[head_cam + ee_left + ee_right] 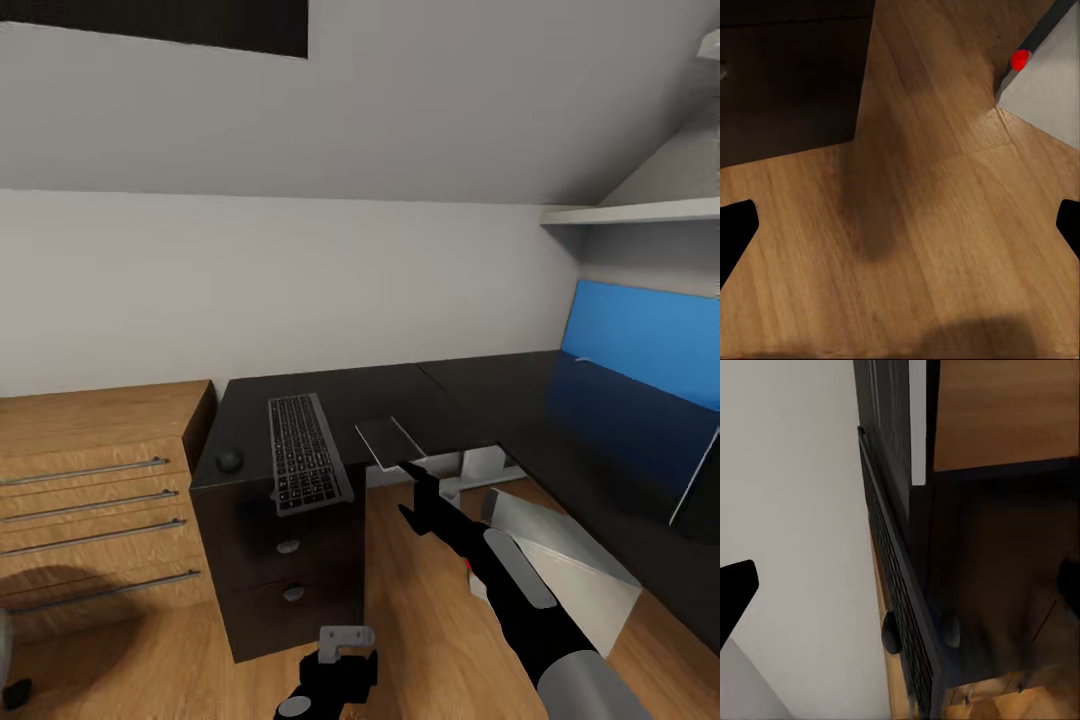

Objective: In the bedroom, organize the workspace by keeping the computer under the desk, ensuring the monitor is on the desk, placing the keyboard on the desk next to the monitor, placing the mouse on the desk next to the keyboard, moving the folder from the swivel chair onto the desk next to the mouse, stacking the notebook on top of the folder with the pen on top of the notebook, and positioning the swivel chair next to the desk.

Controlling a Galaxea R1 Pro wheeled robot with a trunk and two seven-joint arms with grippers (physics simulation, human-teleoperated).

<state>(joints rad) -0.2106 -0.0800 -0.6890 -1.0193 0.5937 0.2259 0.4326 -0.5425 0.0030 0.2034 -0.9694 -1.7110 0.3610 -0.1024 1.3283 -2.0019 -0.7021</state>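
So this is an attic bedroom: sloped grey wall (300, 120), light wooden floor (420, 600), and a dark skylight frame up at the top edge. The black L-shaped counter (480, 400) runs along the back wall and turns down the right side. Its drawer unit (280, 570) with round silver knobs sits under the left end, and a wooden chest of drawers (100, 500) stands just beside that.

The keyboard (305, 453) lies on the counter's left end, front end poking out over the front edge above the drawers. The mouse (229, 460) sits near the front left corner, just left of the keyboard. A thin dark notebook (385, 440) lies at the front edge to the right of the keyboard, partly hanging off. The big blue panel (640, 345) stands tilted on the right wing against the wall. The grey computer (565, 565) sits on the floor in front of the counter's inner corner, red light showing.

The right hand (420, 490) hovers just below the notebook at the front edge, fingers apart, holding nothing. The left hand (335, 665) hangs low over the floor in front of the drawer unit, fingers spread wide too, nothing between them.
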